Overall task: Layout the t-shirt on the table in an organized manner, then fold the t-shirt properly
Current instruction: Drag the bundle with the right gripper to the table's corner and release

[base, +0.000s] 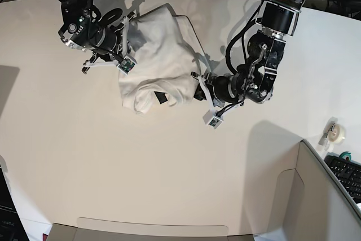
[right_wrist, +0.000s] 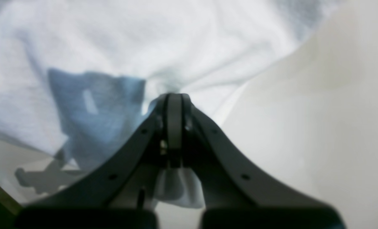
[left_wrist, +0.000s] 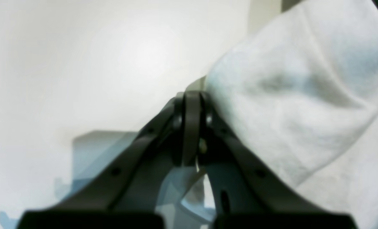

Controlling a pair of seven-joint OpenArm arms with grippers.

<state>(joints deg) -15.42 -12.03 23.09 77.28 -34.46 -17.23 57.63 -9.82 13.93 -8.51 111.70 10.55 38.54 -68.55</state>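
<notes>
T-shirt [base: 161, 60] bunched, plain side up, on far part of table [base: 141, 179]. Right gripper [right_wrist: 175, 97] and left gripper [left_wrist: 192, 95] each clamped on opposite shirt edges, likely for pulling apart and spreading flat.

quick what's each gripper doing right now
Left gripper: shut on the t-shirt edge.
Right gripper: shut on the t-shirt.

T-shirt [base: 161, 57] print hidden in bunched folds, both wrist views blurred, keyboard [base: 347, 174] cut by right edge, tape roll [base: 337, 132] too small to identify surely
</notes>
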